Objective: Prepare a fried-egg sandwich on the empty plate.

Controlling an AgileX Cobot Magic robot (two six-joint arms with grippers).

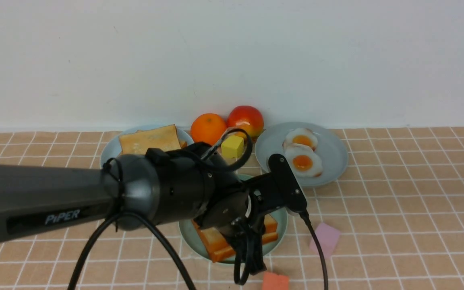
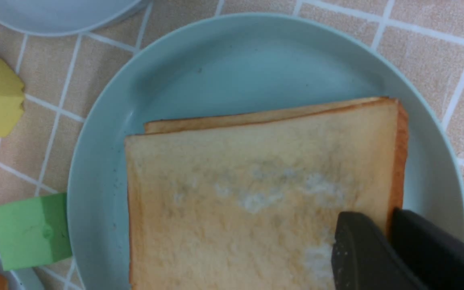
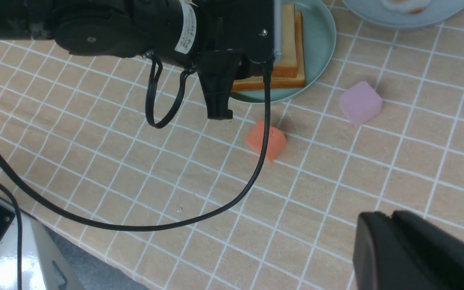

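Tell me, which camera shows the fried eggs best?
The front view: both eggs lie whole on their plate, nothing covering them. The right wrist view catches only a sliver of egg at its border; the left wrist view shows none.

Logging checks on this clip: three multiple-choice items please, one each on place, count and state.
1. The pink block lies A) on the table right of the mint plate; B) atop the orange; C) atop the apple.
2. The eggs on the egg plate number A) one; B) two; C) three.
3. The slices on the mint plate are A) stacked; B) side by side; C) upright.
Key: A, it rests on the table; B, two lie there; A, the lower slice's edge peeks out.
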